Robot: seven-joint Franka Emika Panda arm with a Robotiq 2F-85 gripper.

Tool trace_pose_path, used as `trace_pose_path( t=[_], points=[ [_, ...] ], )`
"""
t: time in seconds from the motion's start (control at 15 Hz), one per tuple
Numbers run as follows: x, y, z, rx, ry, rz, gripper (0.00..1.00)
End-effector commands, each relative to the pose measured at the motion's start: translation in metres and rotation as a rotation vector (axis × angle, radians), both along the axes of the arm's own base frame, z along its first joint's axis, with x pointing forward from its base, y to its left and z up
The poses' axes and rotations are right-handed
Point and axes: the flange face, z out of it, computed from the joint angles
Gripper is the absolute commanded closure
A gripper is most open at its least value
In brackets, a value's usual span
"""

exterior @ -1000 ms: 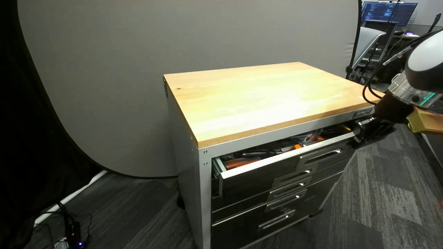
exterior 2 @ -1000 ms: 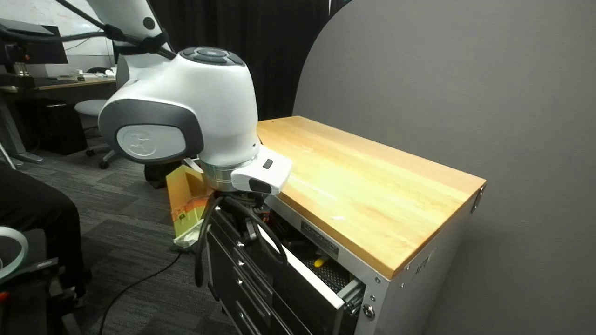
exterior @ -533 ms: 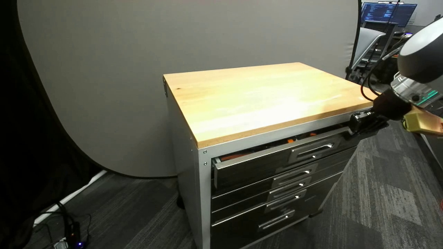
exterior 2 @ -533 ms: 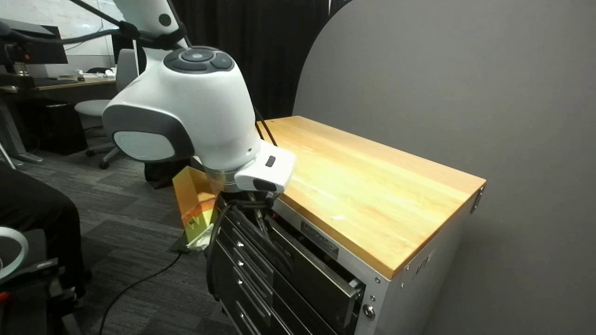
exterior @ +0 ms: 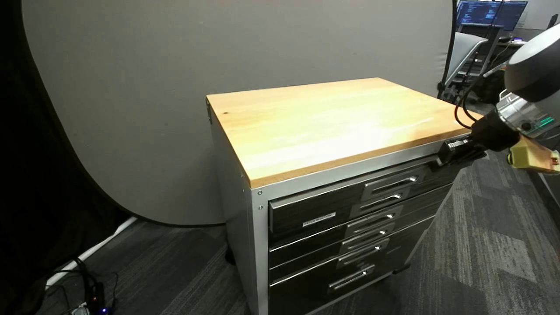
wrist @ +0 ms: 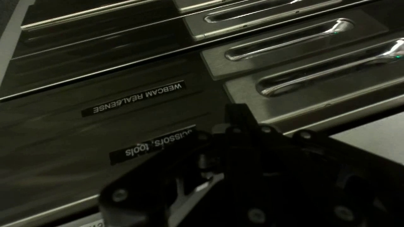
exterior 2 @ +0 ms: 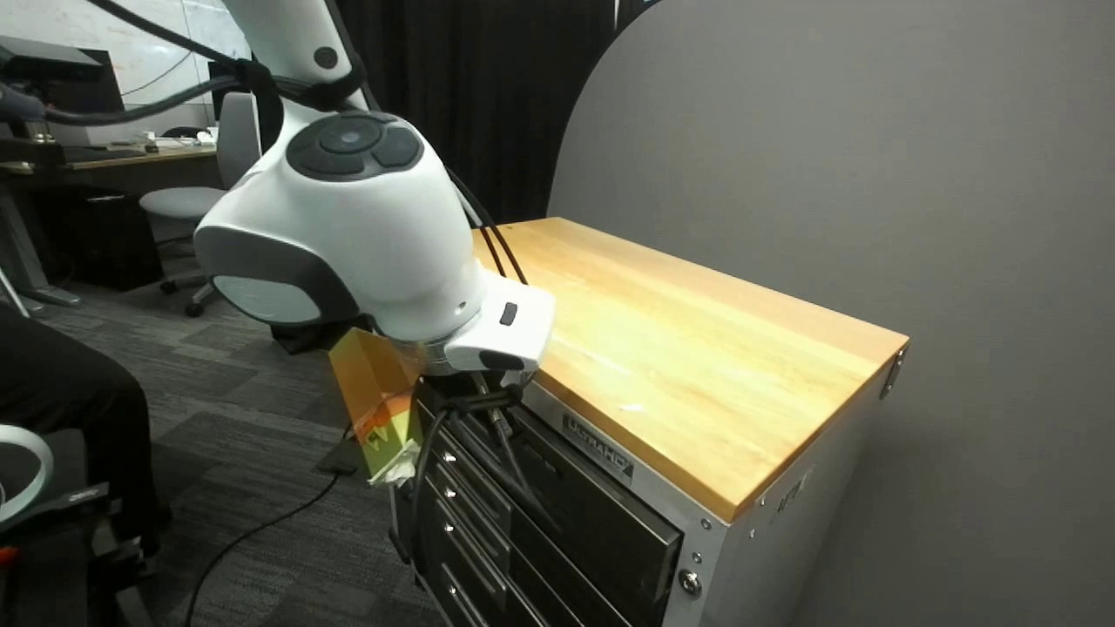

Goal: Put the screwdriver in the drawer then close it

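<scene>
Step in hand, as I judge it: press the drawer (exterior: 328,201) fully home. My gripper (wrist: 239,108) is narrow, fingertips together, nothing visible between them. In the wrist view the bar handle (wrist: 331,69) lies at 2 o'clock from the tips; contact I cannot confirm. The screwdriver is not visible, presumably inside the drawer.

1. Push straight inward, square to the front, at low speed.
2. The gripper stands toward the front's 2 o'clock end in an exterior view. If the 8 o'clock end lags, shift toward the middle to avoid racking.
3. Stop once flush with the cabinet frame (exterior: 332,176). It looks nearly so; full seating I cannot tell.
</scene>
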Motion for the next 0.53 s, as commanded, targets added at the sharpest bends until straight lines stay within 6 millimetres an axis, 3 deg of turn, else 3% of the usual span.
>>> trace_pose_path(
  t=[0.0,0.07,0.13,0.27,0.47],
  points=[
    [0.011,0.015,0.013,0.037,-0.071,0.043,0.97],
    [0.006,0.014,0.015,0.026,-0.051,0.055,0.94],
    [0.004,0.013,0.019,0.03,-0.043,0.063,0.71],
    [-0.007,0.011,0.032,0.01,0.046,0.08,0.67],
    [-0.017,0.015,0.041,0.011,0.188,0.163,0.45]
  ],
)
